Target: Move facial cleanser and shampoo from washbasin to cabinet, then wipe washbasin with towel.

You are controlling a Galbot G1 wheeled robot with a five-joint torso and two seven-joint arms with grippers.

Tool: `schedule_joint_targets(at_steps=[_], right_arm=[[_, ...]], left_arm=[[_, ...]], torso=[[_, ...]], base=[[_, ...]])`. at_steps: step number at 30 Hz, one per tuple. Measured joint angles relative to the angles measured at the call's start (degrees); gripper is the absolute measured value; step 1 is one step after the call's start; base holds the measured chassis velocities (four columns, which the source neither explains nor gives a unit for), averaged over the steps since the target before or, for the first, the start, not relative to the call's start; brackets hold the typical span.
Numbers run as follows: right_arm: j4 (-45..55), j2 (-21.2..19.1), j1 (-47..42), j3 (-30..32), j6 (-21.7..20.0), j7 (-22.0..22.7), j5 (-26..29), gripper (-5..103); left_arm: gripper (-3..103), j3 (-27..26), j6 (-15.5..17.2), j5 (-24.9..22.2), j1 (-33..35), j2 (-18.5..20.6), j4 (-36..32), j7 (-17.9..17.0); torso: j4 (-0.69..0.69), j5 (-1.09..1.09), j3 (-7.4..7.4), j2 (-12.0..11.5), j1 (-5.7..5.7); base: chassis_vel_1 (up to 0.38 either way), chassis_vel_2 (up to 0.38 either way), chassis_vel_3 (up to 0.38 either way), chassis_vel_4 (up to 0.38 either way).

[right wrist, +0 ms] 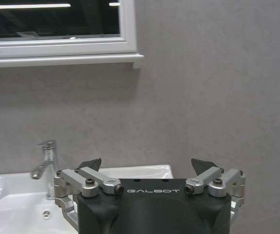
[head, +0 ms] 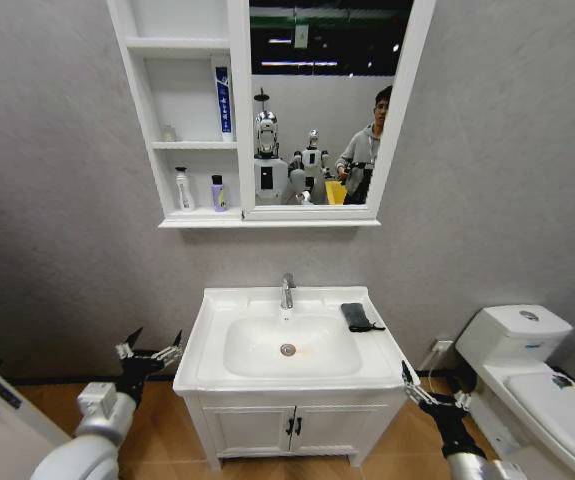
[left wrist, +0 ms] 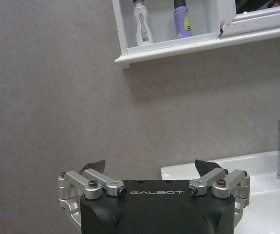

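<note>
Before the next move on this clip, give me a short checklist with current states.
1. Bottles off the washbasin: ok; white bottle and purple bottle stand in the cabinet bottom niche.
2. Towel reachable: ok, lying on the basin top right of the tap.
3. Left gripper free: ok, open, left of the basin.
4. Right gripper free: ok, open, at the basin's front right corner.
5. Basin wiped: cannot tell.
</note>
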Motion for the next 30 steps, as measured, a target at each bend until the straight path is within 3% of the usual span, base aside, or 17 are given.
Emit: schedule_joint_targets(at_steps=[4, 13, 17, 22, 30], right_arm=[[0.11, -0.73, 0.72, -0.82, -0.1, -2.42, 0.26, 100], [0.55, 0.46, -0.43, -0.07, 0.93, -2.24, -0.41, 100], [1.53, 0.91, -0.93, 0.29, 0.0, -0.19, -0.11, 100], [2.43, 0.86, 1.28, 1.34, -3.01, 6.65, 0.22, 100], [0.23, -0.88, 3.51, 1.85, -5.53, 8.13, 2.03, 100]], left_arm=[[100, -0.49, -1.99, 2.05, 2.08, -1.91, 0.68, 4.77], [100, -0.65, -1.85, 2.44, 1.45, -1.4, 1.46, 5.18], [100, -0.51, -1.7, 2.25, 1.24, -1.28, 1.49, 5.09], [100, -0.38, -1.58, 2.09, 1.07, -1.18, 1.52, 4.95], [100, -0.3, -1.49, 1.96, 0.94, -1.12, 1.55, 4.84]], torso=[[-0.01, 0.0, 0.0, 0.0, 0.0], [-0.02, -0.01, 0.0, 0.0, 0.01], [-0.02, -0.01, 0.0, 0.0, 0.01], [-0.01, -0.01, 0.0, 0.0, 0.01], [-0.01, -0.01, 0.0, 0.0, 0.01]], base=[[0.0, 0.0, 0.0, 0.0], [0.0, 0.0, 0.0, 0.0], [0.0, 0.0, 0.0, 0.0], [0.0, 0.0, 0.0, 0.0], [0.0, 0.0, 0.0, 0.0]])
